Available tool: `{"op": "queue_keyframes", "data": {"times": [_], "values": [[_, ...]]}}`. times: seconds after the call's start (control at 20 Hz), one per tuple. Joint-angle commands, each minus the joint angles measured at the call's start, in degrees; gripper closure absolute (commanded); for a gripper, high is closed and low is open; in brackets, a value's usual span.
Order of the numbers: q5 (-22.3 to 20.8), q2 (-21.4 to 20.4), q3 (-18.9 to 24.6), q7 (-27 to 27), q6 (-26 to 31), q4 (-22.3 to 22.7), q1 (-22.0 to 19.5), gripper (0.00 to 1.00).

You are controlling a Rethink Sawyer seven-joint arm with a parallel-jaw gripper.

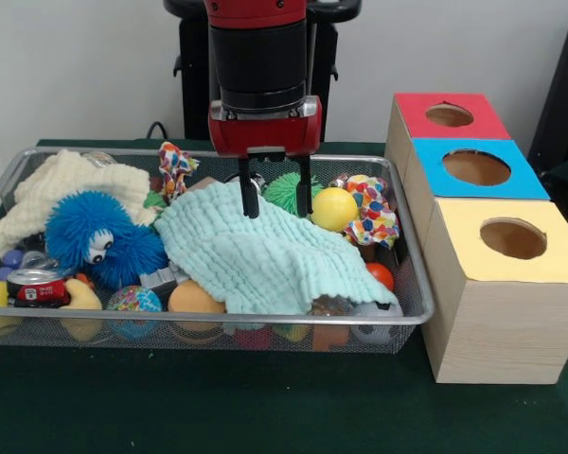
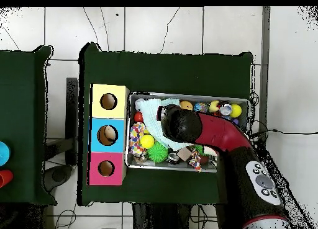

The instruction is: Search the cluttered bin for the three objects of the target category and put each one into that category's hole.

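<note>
Here, gripper (image 1: 276, 194) open fairly wide, empty, both black fingertips (image 1: 251, 200) touching or just above the far edge of the mint green cloth (image 1: 265, 255) in the middle of the wire bin (image 1: 412, 284). Just right of the fingers, a yellow ball (image 1: 334, 209); behind, a green spiky ball (image 1: 287, 191). Left in the bin, a blue fuzzy toy (image 1: 99, 236) and cream cloth (image 1: 66, 184). Beside the bin on the right, boxes with red (image 1: 450, 115), blue (image 1: 476, 167) and yellow (image 1: 511, 238) holes. Target category impossible to tell.
</note>
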Motion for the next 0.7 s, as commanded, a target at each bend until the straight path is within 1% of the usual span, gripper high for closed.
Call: {"op": "queue_keyframes", "data": {"times": [0.05, 0.7], "values": [[-0.8, 1.4, 4.1, 3.1, 0.2, 0.8, -0.5, 0.0], [-0.7, 1.1, 4.2, 3.2, 0.1, 1.1, -0.5, 0.0]]}}
